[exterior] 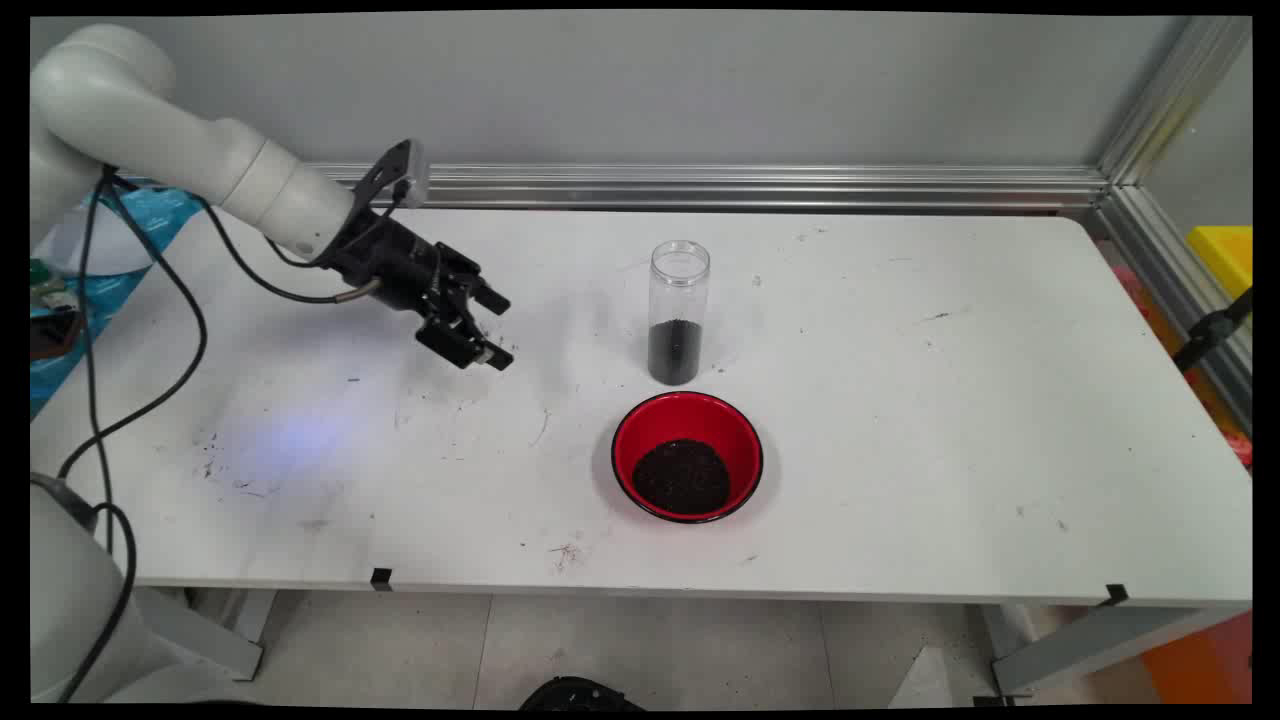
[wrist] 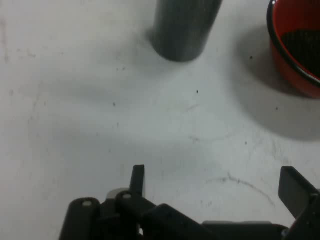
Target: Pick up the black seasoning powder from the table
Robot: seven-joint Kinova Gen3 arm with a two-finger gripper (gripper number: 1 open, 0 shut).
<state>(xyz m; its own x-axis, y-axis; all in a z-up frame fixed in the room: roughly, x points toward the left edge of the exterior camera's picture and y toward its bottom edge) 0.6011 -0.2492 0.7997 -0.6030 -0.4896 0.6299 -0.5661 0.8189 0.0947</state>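
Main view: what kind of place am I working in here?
Probably a lab test cell: a bare white table fenced by aluminium framing against a plain wall, holding only a clear jar and a red bowl of dark grains.
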